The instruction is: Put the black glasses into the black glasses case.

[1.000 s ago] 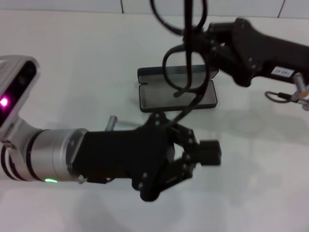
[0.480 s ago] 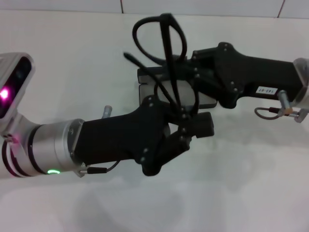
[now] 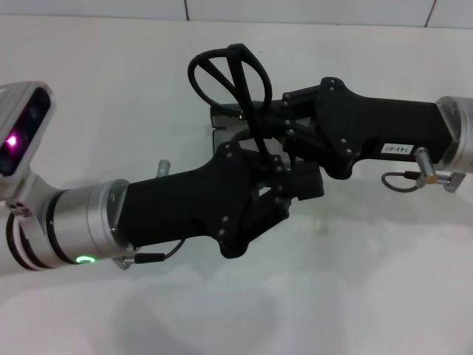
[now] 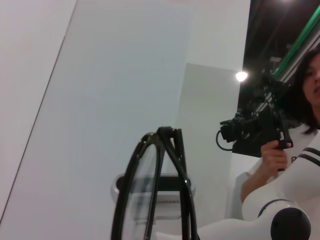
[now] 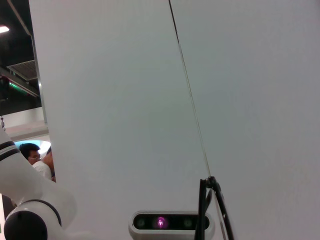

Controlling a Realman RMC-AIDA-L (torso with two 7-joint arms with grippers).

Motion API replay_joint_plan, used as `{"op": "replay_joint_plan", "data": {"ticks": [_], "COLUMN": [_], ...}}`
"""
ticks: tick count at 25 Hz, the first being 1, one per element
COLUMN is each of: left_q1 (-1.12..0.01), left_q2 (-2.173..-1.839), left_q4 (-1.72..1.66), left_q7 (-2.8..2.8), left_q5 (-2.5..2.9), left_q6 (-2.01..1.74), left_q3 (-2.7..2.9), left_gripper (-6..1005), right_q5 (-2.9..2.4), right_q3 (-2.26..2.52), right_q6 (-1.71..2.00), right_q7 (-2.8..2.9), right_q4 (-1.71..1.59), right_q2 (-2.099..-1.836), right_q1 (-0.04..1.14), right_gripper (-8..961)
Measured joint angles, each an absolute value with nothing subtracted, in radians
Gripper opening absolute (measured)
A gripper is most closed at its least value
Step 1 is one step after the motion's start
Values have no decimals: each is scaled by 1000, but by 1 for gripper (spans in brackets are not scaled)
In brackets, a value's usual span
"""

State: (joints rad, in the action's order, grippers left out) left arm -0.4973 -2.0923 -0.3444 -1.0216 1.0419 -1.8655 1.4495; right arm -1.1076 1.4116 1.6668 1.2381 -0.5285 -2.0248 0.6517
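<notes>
- Left gripper (image 3: 284, 194), head view: comes in from the left side and sits directly in front of the case (image 3: 222, 127), over the table (image 3: 355, 296). Its fingers (image 3: 303, 183) meet the lower end of the glasses (image 3: 230, 78); can't tell if they're clamped on the frame or just closed up beside it.
- Right gripper (image 3: 275, 126), head view: comes in from the right, above the case and just behind the left gripper, tips nearly touching it. Fingers look closed on the glasses at the frame's lower part.
- Glasses, head view: held in the air above the case, upright, oval lens rims at the top and the lower end at both grippers' fingers.
- Case, head view: lies on the table, almost fully hidden under the two grippers; only its left edge and a strip of lid show. Open or closed: can't tell.
- Left wrist view: glasses (image 4: 150, 195) close to the lens, one rim edge-on with a temple arm running down beside it. A person (image 4: 300, 140) holding a black device stands in the background. Own fingers aren't seen.
- Right wrist view: only a thin bit of the glasses (image 5: 212, 210) shows at the frame's edge against a white wall (image 5: 125, 100). Left arm's wrist camera (image 5: 160, 222), with a lit magenta dot, sits next to it.
</notes>
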Motion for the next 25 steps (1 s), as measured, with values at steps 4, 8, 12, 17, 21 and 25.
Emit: {"op": "replay_joint_plan", "data": {"ticks": [4,8,12,17,21,25], "left_q1": [-493,-485,-455,-383,-336,-313], "left_q2": [-2091,-2088,-2071,-2027,-1994,-1970], "left_q4": [-344,-344,-344,-352,-355,-356], "left_q7": [-1022,-1022,-1018,-1015,-1013,-1011], "left_q5": [1041,1048,1058,1066,1060,1064], "left_q6": [-1864,-1872,-1897,-1921,-1928,-1935], "left_q3": [1450,1449,1450,1451,1450,1450], "left_gripper": [53,53,54,54,54,54], "right_q5": [-1108,-1108,-1158,-1446,-1814,-2083], "right_q3": [1412,1413,1402,1396,1401,1479], "right_q6": [1658,1646,1628,1534,1479,1455], "right_q7": [1238,1242,1270,1484,1761,1978], "right_q4": [-529,-530,-563,-830,-1180,-1428], "right_q2": [-2024,-2018,-2005,-1992,-2017,-2022], "right_q1": [649,645,639,585,518,515], "right_gripper": [70,69,69,70,70,70]}}
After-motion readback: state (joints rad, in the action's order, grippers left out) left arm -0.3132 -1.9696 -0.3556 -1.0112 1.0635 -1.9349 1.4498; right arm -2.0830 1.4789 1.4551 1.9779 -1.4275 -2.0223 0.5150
